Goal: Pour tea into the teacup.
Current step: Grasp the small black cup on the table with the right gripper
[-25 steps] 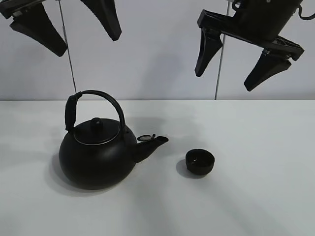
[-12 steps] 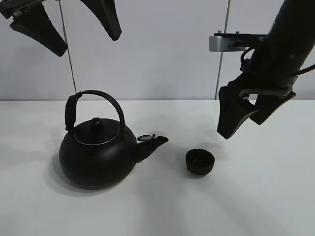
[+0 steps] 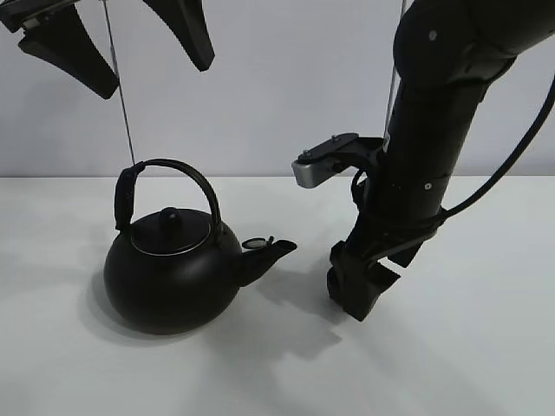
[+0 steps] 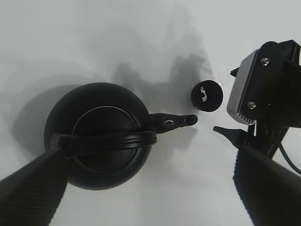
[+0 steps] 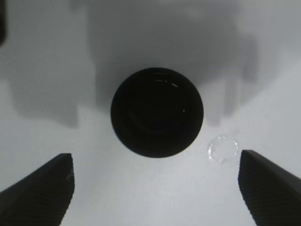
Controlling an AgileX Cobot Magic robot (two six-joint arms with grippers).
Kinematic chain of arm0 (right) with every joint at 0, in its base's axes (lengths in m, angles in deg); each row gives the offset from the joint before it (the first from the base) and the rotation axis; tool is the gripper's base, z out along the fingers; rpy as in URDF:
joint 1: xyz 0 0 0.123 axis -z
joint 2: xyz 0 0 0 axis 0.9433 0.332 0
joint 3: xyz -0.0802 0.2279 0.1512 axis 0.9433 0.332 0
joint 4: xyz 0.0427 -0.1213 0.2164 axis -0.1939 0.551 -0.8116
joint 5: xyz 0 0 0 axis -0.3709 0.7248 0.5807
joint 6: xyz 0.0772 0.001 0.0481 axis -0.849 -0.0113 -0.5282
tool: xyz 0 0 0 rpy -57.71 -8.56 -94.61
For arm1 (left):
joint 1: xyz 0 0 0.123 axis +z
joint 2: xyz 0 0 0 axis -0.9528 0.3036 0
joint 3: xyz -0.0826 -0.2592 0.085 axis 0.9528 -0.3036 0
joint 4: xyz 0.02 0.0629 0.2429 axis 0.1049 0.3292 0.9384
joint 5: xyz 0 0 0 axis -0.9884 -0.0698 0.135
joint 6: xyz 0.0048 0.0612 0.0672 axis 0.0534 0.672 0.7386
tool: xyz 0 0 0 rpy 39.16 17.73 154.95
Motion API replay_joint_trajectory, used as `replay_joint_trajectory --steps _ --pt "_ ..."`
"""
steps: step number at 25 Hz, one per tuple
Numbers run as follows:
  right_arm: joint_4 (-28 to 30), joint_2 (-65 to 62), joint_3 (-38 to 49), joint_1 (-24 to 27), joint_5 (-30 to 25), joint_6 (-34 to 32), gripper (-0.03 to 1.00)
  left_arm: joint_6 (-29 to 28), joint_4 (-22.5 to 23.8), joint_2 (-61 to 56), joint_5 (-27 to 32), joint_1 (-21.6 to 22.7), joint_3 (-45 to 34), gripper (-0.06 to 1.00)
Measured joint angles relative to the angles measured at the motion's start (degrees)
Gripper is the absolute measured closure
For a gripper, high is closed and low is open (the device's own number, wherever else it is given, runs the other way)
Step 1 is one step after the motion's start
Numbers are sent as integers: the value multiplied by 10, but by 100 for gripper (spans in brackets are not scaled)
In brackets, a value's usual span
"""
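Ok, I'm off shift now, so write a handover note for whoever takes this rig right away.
Left claw: open, empty, high above the kettle.
Right claw: open, low at the teacup, not touching it.
The kettle stands upright on the table, unheld, spout towards the teacup.
Done: no pouring that shows.
Left: probably steady the teacup, lift the kettle, pour.

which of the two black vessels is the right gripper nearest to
The small handleless teacup: the right gripper hangs right by it, fingers open. The big kettle with the arched handle and spout stands apart.
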Motion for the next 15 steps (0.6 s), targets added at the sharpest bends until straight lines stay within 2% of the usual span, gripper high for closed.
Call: replay_joint_trajectory --steps 5,15 --pt "10 33 0 -1 35 -23 33 0 0 0 -1 0 0 25" --pt "-13 37 0 -1 95 -33 33 0 0 0 -3 0 0 25"
